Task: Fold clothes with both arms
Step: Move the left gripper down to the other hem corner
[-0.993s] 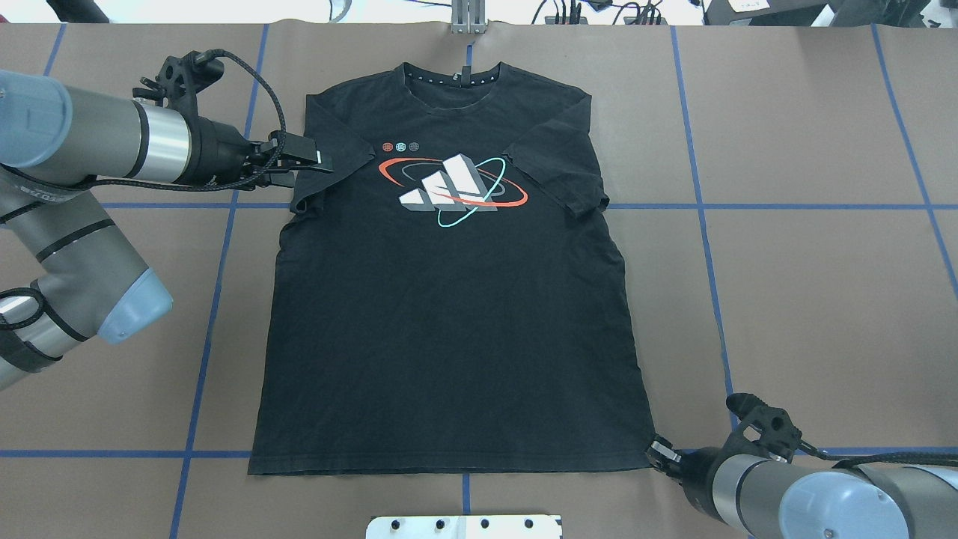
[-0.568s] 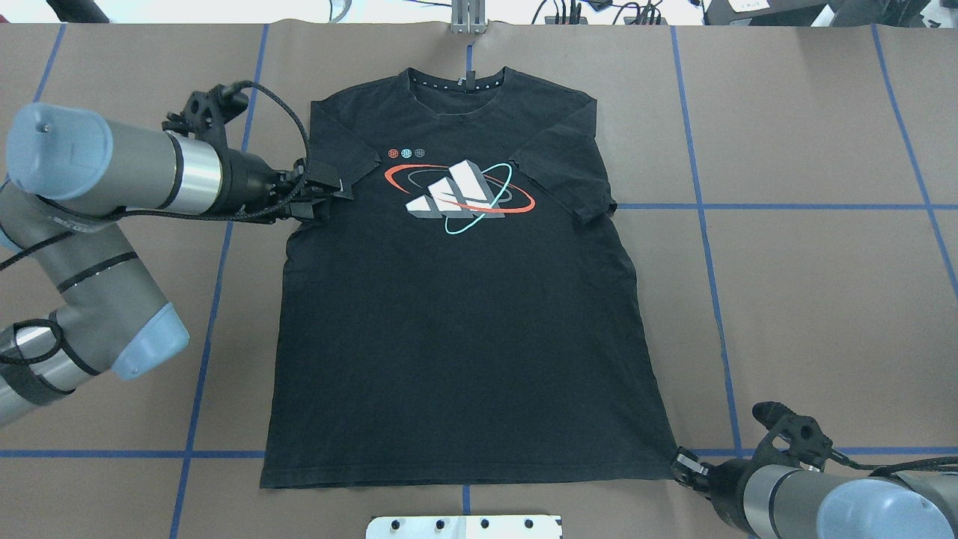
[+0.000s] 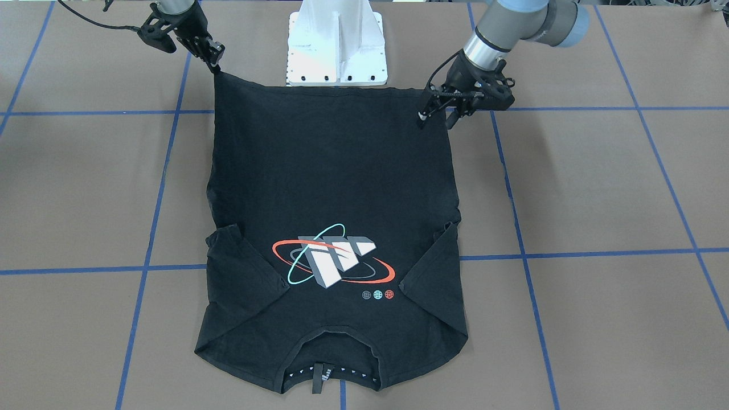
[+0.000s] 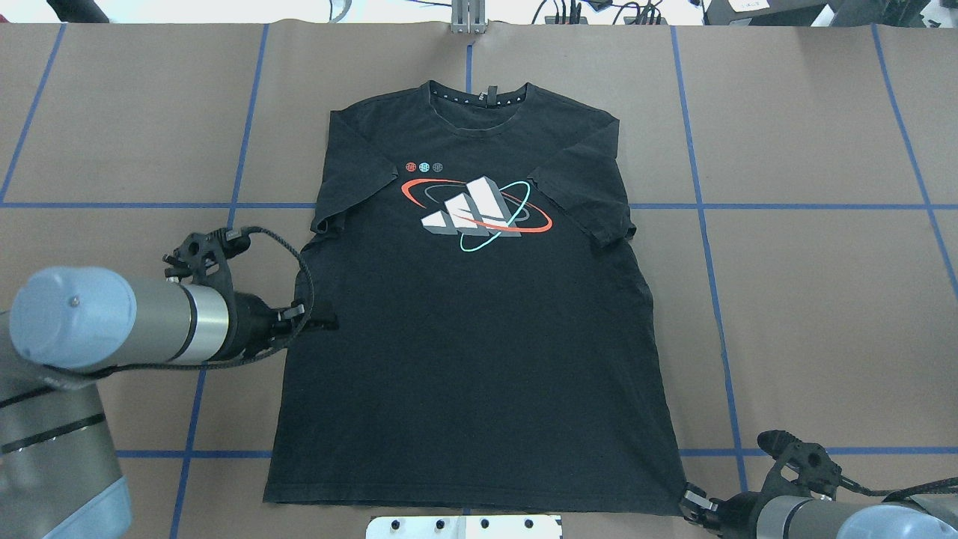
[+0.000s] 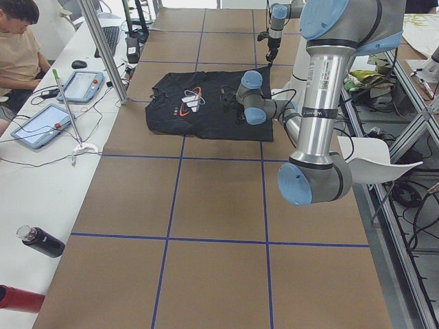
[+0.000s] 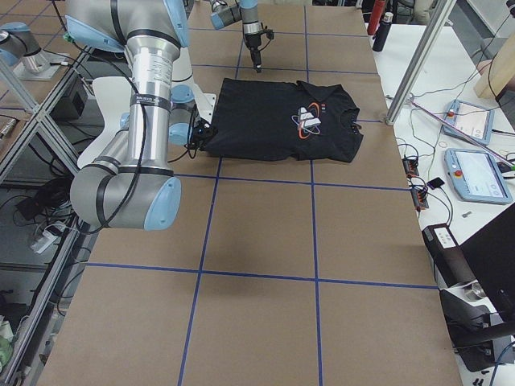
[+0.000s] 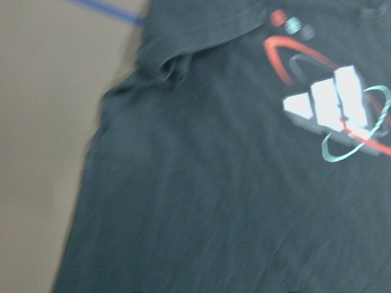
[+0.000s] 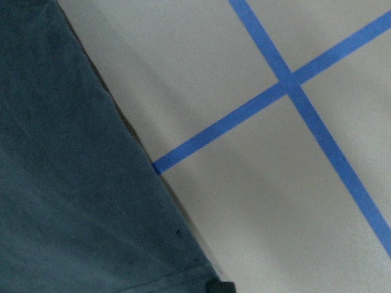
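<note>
Black T-shirt (image 4: 464, 337) is laid flat, logo up, on the brown-papered table (image 4: 823, 299). Its long axis runs straight away from the robot, collar far, hem just beside the white pedestal plate (image 3: 336, 45). The right hem corner is pinched by the right pincer (image 4: 685, 500) and drawn up to a small peak. The left pincer (image 3: 436, 118) is seen over the shirt's left side seam, between sleeve and hem; its fingers appear spread and nothing is held. The free left hem corner (image 4: 268, 495) lies toward the robot from it, along the seam, and the left arm is far the nearer, so a short pull-back and drop is judged to be needed. Blue tape lines (image 4: 711, 206) mark the table, and bare paper is seen all round the shirt.
</note>
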You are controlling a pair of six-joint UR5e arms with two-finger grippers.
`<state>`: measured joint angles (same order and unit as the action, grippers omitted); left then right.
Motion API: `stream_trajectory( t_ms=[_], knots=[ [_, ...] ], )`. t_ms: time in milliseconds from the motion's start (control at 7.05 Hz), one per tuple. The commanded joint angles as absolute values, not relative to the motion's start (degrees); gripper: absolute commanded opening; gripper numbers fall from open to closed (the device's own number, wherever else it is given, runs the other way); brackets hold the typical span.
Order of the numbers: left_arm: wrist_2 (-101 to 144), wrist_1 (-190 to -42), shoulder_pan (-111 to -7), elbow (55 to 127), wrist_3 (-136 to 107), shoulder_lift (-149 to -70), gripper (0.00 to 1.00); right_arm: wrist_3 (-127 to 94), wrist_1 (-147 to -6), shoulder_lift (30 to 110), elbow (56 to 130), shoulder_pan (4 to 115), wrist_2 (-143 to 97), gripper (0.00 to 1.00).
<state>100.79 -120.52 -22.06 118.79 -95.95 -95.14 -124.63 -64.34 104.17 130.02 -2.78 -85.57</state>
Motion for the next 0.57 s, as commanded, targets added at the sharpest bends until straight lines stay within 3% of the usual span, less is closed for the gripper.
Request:
stream_trajectory(
  t_ms=[0, 426],
  knots=[
    [93.4, -120.6, -12.5, 122.6, -104.8, -88.4, 0.83, -124.6, -64.3, 104.2, 130.1, -2.7, -85.3, 0.0],
    [86.4, -120.2, -3.2, 122.4, -121.6, -86.4, 0.72, -124.6, -64.3, 104.6, 130.2, -2.6, -85.2, 0.0]
  ],
)
